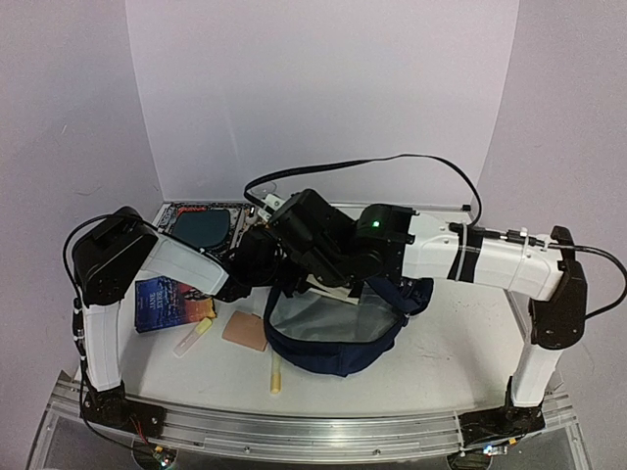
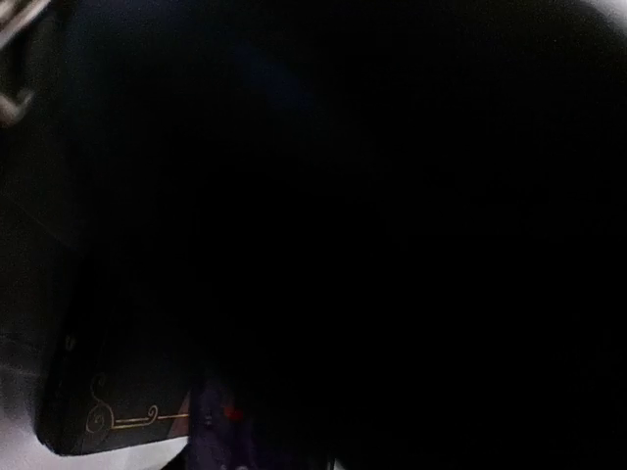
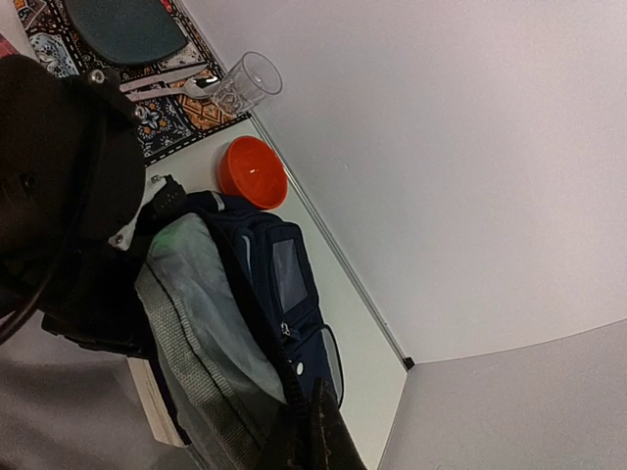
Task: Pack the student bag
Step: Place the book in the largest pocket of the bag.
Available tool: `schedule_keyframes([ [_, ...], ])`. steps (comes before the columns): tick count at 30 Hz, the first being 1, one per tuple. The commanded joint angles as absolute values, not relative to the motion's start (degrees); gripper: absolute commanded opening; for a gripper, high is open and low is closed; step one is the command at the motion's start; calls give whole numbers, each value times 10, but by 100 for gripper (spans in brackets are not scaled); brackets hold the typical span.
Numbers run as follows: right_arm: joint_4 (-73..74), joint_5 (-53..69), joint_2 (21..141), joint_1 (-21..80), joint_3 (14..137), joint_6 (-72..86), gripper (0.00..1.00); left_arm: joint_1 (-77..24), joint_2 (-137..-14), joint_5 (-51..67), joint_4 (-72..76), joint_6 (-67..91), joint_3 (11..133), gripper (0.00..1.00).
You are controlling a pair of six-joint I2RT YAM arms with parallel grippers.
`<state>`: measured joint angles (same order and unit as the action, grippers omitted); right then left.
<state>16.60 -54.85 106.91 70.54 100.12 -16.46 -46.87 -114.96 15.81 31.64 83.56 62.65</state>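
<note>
Right gripper (image 3: 315, 406), jaws closed on the rim of the student bag (image 3: 294, 323) lying directly below it, holds the mouth up; left gripper (image 1: 257, 264), aperture indiscernible, reaches inside, so slipping fabric may collapse the opening onto it.

On my feed both arms wear white shells on their long links, left arm (image 1: 176, 262) and right arm (image 1: 500, 262) alike, with bulky black joint housings. A green light (image 1: 373, 224) glows on the right arm's wrist housing, a thin black cable (image 1: 392, 162) runs off it, and the right gripper (image 3: 315, 401) is matte black.
</note>
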Motion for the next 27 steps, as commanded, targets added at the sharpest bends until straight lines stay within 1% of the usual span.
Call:
schedule_keyframes([
  [1, 113, -566, 1062, 711, 1025, -140, 0, -482, -1134, 120, 298, 766, 655, 46],
  [3, 113, -565, 1060, 711, 1022, -137, 0, -483, -1128, 110, 275, 740, 656, 53],
  [5, 113, -567, 1058, 711, 1018, -135, 0, -486, -1119, 97, 247, 716, 659, 59],
  [9, 114, -569, 1050, 706, 1000, -128, 0, -493, -1091, 59, 148, 661, 675, 68],
  [12, 113, -568, 1042, 699, 986, -121, 0, -508, -1074, -9, 50, 601, 705, 74],
  [14, 113, -566, 1036, 694, 977, -117, 0, -515, -1055, -39, 19, 578, 707, 78],
  [17, 113, -564, 1028, 689, 964, -112, 0, -518, -1029, -56, 4, 559, 700, 85],
  [22, 113, -562, 1013, 678, 943, -98, 0, -519, -1006, -46, -26, 534, 702, 89],
  [27, 113, -557, 992, 661, 910, -83, 0, -519, -960, -41, -45, 524, 674, 86],
])
